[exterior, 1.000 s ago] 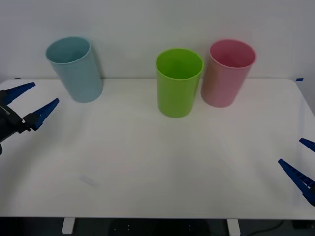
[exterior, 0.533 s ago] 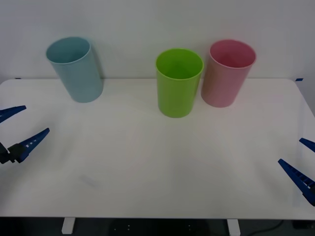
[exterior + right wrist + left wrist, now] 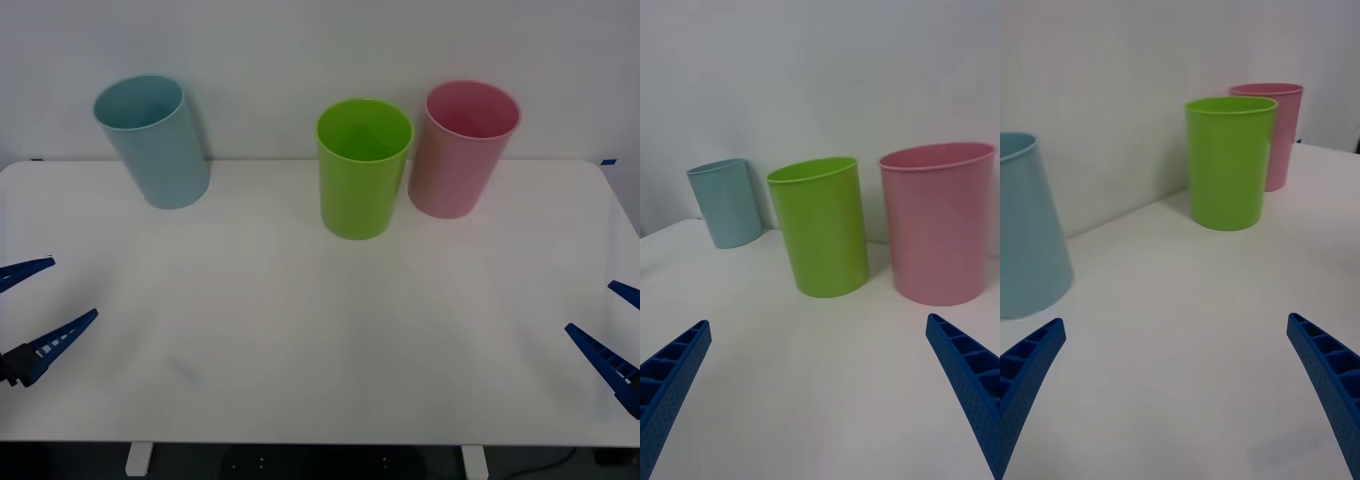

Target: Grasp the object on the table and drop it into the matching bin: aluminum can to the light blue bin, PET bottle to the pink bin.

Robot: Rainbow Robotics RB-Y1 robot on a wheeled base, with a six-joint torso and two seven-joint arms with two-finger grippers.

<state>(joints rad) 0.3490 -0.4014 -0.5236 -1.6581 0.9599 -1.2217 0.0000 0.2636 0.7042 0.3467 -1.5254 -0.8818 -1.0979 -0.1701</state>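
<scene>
Bins stand in a row at the far side of the white table [image 3: 320, 330], three of them: light blue bin [image 3: 153, 141] far left, lime green bin [image 3: 362, 167] near the middle, pink bin [image 3: 462, 149] just right of the green one. All three upright, tall, tapered, wider at the rim, plain plastic. From the front view the green and pink bins look almost touching, while the blue one stands well apart from them; the blue interior shows as an even pale wall with the bottom out of sight. Left gripper [image 3: 30, 305] hangs at the near left edge of the table, blue ribbed fingers spread wide apart, holding nothing, tips pointing up-right toward the table middle. Right gripper [image 3: 612, 330] sits at the near right edge, fingers likewise spread wide, empty, partly cut off by the frame. In the left wrist view the two blue fingers [image 3: 1030, 367] sit at the corners with bare white tabletop between them, blue bin close by and green and pink farther off. In the right wrist view the fingers [image 3: 966, 375] also sit at the corners, with pink bin nearest, green beside it, blue farthest. Count: three bins, two grippers, one table. White wall behind the bins.
</scene>
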